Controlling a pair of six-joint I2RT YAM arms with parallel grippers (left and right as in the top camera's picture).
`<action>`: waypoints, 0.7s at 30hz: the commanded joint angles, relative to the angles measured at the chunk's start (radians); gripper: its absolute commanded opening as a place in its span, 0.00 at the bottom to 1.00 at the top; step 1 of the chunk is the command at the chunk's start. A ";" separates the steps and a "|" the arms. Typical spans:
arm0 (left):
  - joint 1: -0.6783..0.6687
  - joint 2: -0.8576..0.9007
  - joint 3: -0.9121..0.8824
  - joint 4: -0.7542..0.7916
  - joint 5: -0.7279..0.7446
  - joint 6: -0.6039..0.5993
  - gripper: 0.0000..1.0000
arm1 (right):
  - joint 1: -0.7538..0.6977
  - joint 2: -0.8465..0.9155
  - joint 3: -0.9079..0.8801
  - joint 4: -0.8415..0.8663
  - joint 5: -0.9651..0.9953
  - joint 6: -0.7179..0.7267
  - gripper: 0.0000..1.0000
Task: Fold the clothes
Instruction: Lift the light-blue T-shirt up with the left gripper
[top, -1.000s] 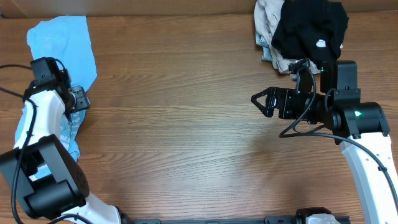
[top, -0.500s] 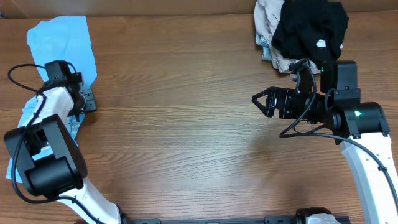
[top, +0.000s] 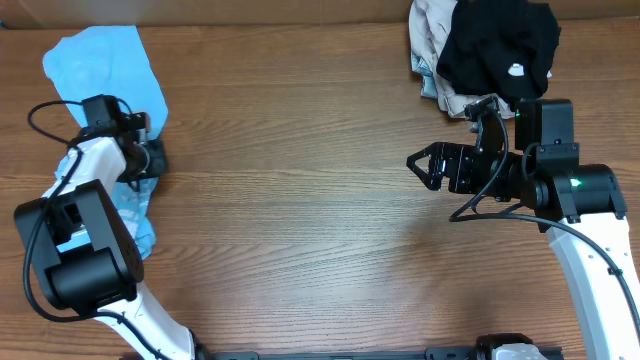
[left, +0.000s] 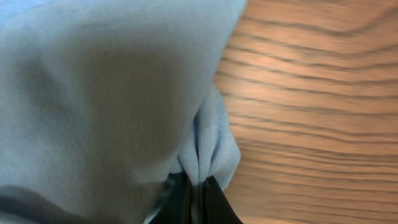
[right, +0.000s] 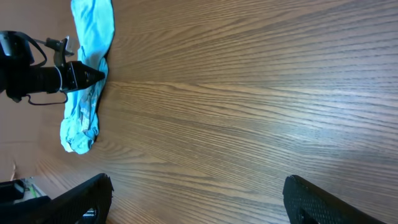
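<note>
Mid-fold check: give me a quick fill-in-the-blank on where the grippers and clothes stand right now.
1. The left gripper is shut on the blue cloth, while the right gripper is ___ and holds nothing.
2. The black garment lies on ___ of the beige clothes.
3. The blue cloth lies on the robot's ___ side of the table.

Missing words: open; top; left.

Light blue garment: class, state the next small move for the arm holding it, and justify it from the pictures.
Probably the left pincer should drag the light blue garment rightward onto the bare middle of the table. It is shut on a pinched fold, the cloth lies bunched at the left edge, and the right pincer hangs open, holding nothing.
</note>
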 joint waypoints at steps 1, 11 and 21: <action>-0.051 0.027 0.009 -0.020 0.052 0.005 0.04 | 0.006 -0.003 0.026 -0.003 0.018 -0.006 0.92; -0.122 0.023 0.167 -0.205 0.125 -0.030 0.04 | 0.006 -0.003 0.026 -0.014 0.018 -0.006 0.92; -0.266 0.023 0.623 -0.460 0.370 -0.077 0.04 | 0.012 -0.002 0.026 -0.013 0.010 -0.003 0.92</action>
